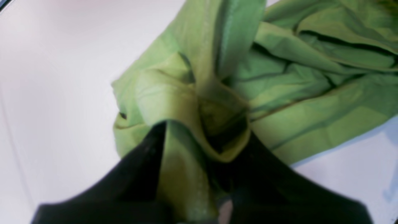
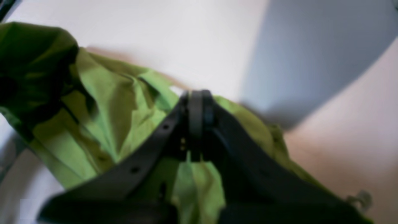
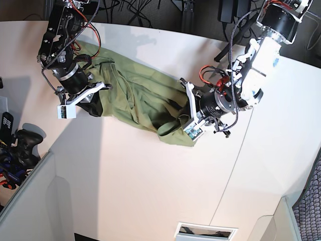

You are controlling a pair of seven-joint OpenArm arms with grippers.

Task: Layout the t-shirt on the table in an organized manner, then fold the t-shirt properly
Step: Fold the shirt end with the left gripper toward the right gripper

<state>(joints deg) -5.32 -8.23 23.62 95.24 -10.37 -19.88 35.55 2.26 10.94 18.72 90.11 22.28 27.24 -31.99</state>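
Observation:
The olive-green t-shirt [image 3: 135, 95] lies crumpled and stretched between my two grippers on the white table [image 3: 150, 181]. In the base view my right gripper [image 3: 94, 103] holds the shirt's left end and my left gripper [image 3: 175, 125] holds its lower right end. In the left wrist view the black fingers [image 1: 146, 161] stand on either side of a bunched fold of the shirt [image 1: 311, 102], with my left gripper [image 1: 208, 133] closed on it. In the right wrist view my right gripper [image 2: 196, 102] is pinched shut on the shirt [image 2: 102, 118], its tips touching.
A black game controller [image 3: 24, 141] lies on the table at the left. Cables [image 3: 145, 12] hang behind the far edge. A thin dark seam [image 3: 235, 165] runs across the table's right part. A slot [image 3: 205, 232] sits at the near edge.

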